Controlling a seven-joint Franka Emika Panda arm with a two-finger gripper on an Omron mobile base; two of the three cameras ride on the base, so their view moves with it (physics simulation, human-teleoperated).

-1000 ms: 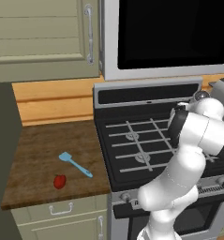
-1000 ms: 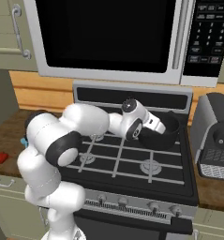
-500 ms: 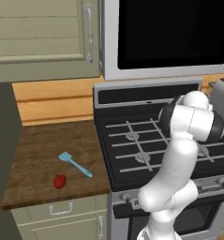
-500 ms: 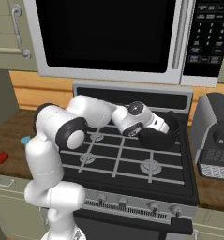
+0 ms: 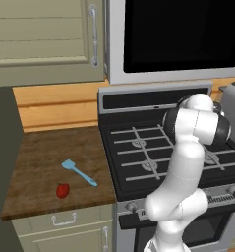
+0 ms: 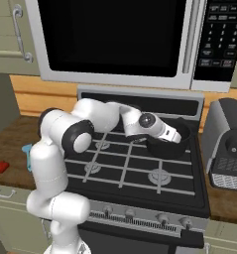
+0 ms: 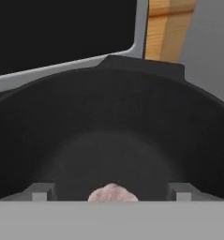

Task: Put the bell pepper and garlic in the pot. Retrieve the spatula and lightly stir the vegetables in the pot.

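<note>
End effector (image 7: pixel 112 193) poised over the pot (image 7: pixel 108 122), fingers spread wide either side of the garlic (image 7: pixel 112 192); hard to tell whether the bulb is loosely held or already resting on the pot floor, but probably not clamped. Pot at roughly 2 o'clock on the stove (image 6: pixel 140 168), near the coffee machine (image 6: pixel 226 144). Pepper (image 5: pixel 63 190) and spatula (image 5: pixel 78 171) lying on the bench (image 5: pixel 45 152), pepper at about 7 o'clock of the spatula, just beside it. Pepper likely light, firm and glossy, so prone to slip: best pinched across its widest middle. Spatula stiff, thin and light: best taken mid-handle, clear of the blade
</note>
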